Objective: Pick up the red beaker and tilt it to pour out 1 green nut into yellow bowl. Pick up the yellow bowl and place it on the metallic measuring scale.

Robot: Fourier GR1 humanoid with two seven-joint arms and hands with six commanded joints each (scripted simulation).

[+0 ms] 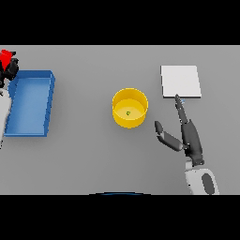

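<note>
On the grey tabletop (84, 159) a round yellow plastic bowl (130, 108) stood a little beyond the middle, upright, with one small green nut (128, 113) lying on its floor. Nothing touched the bowl.

Toward the far right corner lay a flat, pale metallic square measuring scale (181, 81), apart from the bowl, with bare tabletop between them.

The robot's right hand (190, 138) came in from the near edge on the right side and hovered between the bowl and the scale, nearer to the scale. Its fingers (180, 105) were stretched out straight, pointing to the far edge, and the tips reached just over the near edge of the scale. The thumb (165, 136) stood well apart from them, angled toward the bowl but not touching it. The hand was spread wide and held nothing.

Along the left edge sat a shallow blue rectangular plastic tray (48, 101), its long side running from near to far. Beyond its far left corner, right at the left edge of the view, the dark left hand (10, 70) was wrapped round the red beaker (5, 57), of which only the top showed above the fingers. The beaker was well apart from the bowl, with bare tabletop between them.
</note>
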